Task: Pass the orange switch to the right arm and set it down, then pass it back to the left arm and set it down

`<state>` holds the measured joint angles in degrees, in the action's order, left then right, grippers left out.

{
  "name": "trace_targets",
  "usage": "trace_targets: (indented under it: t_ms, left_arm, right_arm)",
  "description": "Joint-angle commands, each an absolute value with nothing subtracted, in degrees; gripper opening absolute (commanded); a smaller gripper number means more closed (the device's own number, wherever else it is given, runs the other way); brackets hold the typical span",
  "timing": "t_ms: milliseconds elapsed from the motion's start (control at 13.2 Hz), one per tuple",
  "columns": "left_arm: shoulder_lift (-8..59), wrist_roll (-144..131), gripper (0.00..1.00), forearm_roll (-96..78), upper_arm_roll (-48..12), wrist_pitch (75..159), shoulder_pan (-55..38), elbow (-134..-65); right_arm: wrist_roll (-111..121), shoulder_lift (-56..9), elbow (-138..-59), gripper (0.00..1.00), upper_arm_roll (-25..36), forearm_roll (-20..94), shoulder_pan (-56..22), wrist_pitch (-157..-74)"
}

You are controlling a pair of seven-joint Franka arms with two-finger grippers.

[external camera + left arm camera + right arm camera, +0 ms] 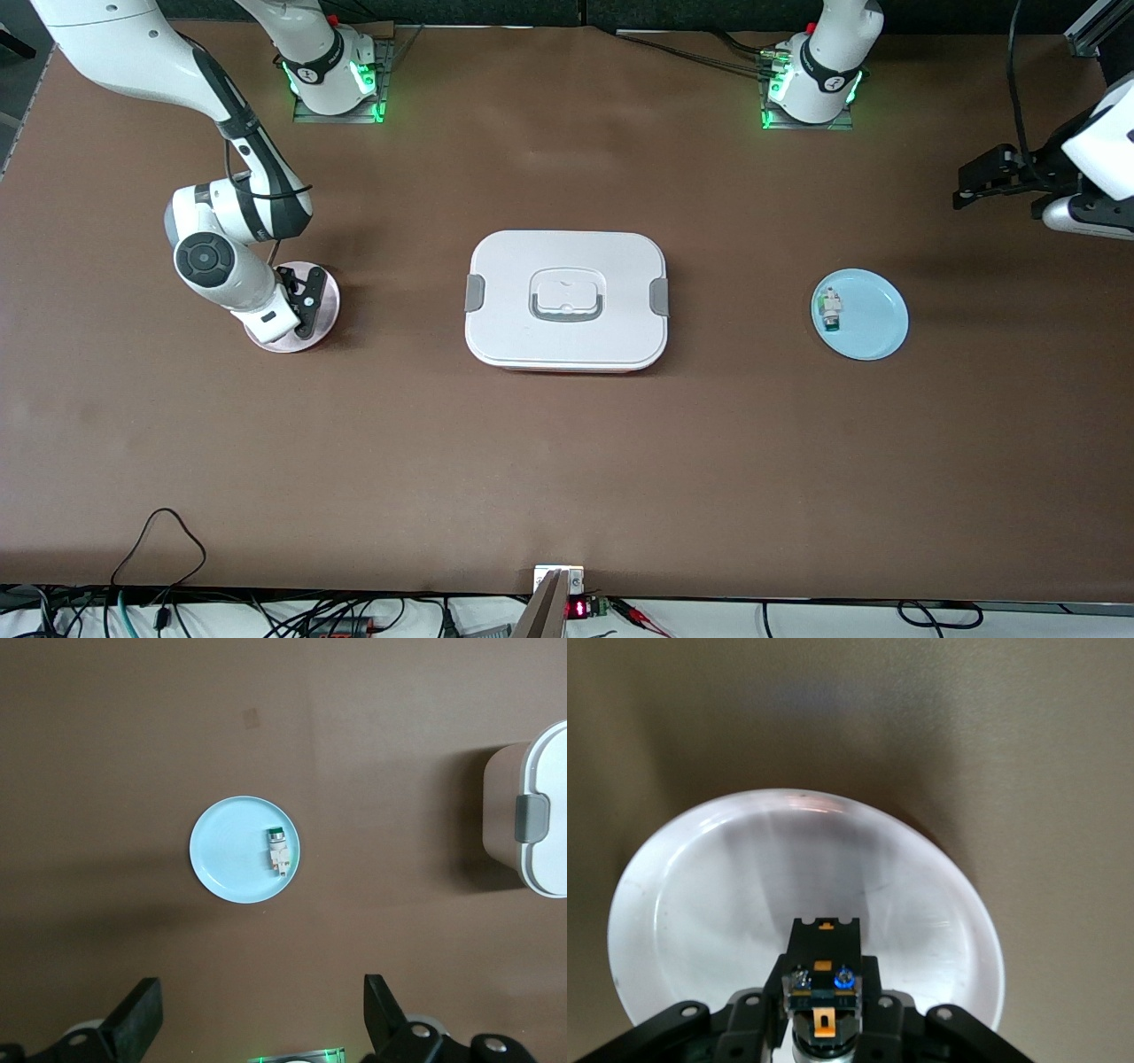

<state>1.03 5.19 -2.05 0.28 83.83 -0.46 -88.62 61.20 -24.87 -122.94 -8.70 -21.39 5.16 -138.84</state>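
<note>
Two arms are mine here. My right arm bends down from its base so that my right pincer (pixel 306 301) sits low over a pale pink plate (pixel 328 306) toward the right arm's end of the table (pixel 567 461). In the right wrist view its black fingers (pixel 757 1023) flank the orange switch (pixel 824 979), a small black blocky part with orange marks, over the plate's smooth glossy dish; whether they clamp it or have just let go I cannot tell. My left arm waits raised at its own end, my left pincer (pixel 979 182) spread wide apart and holding nothing.

Midway between the plates lies the box (pixel 567 301), white and rounded, with grey side clips, a grey-outlined recessed handle and a reddish bottom edge. Toward the left arm's end rests a light blue round plate (pixel 873 323) carrying a small white-and-green component (pixel 831 310). Matte brown covers the table.
</note>
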Motion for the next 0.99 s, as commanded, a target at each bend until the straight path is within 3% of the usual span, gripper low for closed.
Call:
trace_targets:
  t_ms: [0,304,608,911]
  left_arm:
    - [-0.5,3.5,1.0,-2.9,-2.9,84.4,2.4,-90.2]
    - [-0.6,-2.1,1.0,-2.0,-5.1,81.2,2.6,-89.7]
    - [-0.2,-1.6,1.0,-1.9,-5.1,80.6,2.7,-89.1]
    - [0.0,-1.6,1.0,-1.9,-5.2,80.6,2.5,-88.9]
  right_arm:
    - [57.6,-23.1,-124.6,1.0,-9.4,-22.8,6.0,-139.2]
    - [52.1,-16.7,-123.3,1.0,-11.8,-21.1,6.0,-132.7]
    - [44.9,-13.4,-122.1,1.0,-12.7,-10.7,5.8,-128.8]
    - [34.9,-10.6,-111.5,1.0,-12.7,1.7,5.9,-115.3]
